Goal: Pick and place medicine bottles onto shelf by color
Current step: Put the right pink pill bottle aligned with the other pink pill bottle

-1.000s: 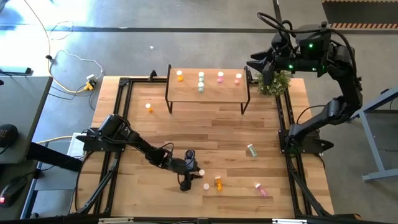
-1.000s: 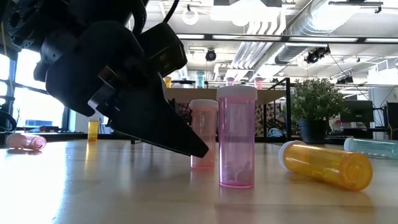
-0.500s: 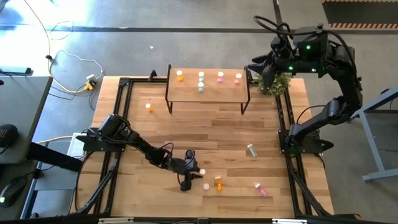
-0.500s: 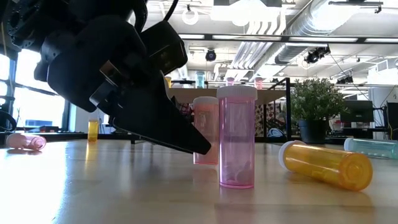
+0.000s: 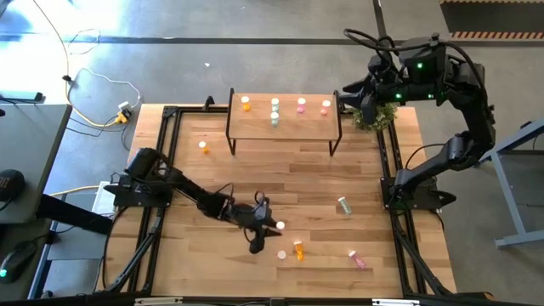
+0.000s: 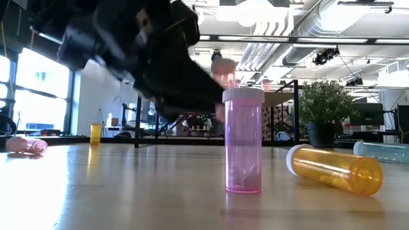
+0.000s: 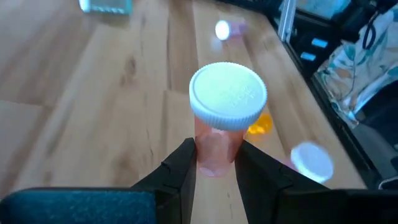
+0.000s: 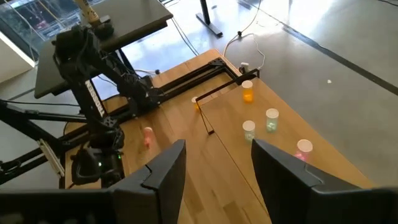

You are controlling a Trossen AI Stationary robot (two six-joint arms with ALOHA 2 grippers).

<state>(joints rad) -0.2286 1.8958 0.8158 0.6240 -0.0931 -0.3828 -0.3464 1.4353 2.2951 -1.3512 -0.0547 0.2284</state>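
In the low view the left pincer (image 6: 192, 89) is a dark blur, and the bottle it carries shows only as a pink smear. The left wrist view makes it plain: its 2 fingers (image 7: 180, 168) are clamped on a pink bottle (image 7: 219, 124) with a white cap, lifted clear of the bench (image 5: 289, 178). Just beside, 1 pink bottle (image 6: 243, 140) stands upright and 1 orange bottle (image 6: 335, 169) lies flat. The high view shows the shelf (image 5: 285, 119) carrying 5 bottles, and the right pincer (image 8: 214, 171) spread open above the bench's far right corner.
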